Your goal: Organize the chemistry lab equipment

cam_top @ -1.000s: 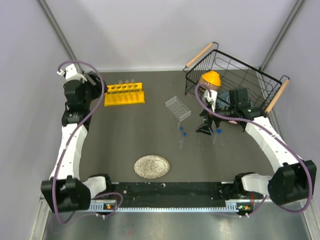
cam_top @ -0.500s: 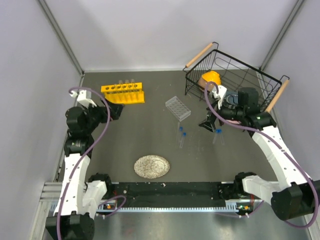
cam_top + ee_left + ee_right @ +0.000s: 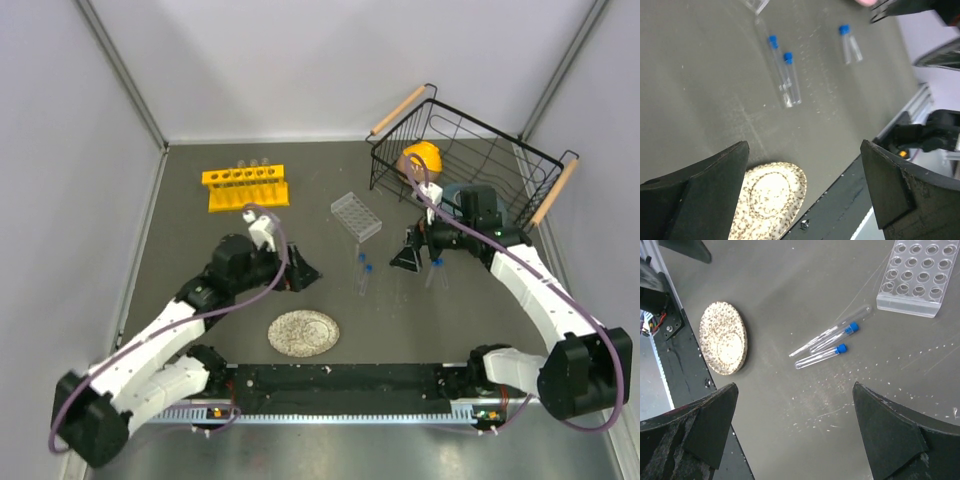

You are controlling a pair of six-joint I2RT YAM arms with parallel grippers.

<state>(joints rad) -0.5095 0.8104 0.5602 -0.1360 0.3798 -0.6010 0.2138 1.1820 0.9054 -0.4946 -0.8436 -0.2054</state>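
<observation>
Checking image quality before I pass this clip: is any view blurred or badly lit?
Left wrist: soft, the blue-capped vials slightly smeared. Right wrist: crisp, the clear grid rack holes sharp. Top external: even light, faint shadows, no glare.

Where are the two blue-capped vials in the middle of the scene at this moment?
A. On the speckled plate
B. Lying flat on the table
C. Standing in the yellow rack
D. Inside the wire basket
B: the two blue-capped vials lie side by side on the bare table, a little nearer to the arms than the clear grid rack.
</observation>
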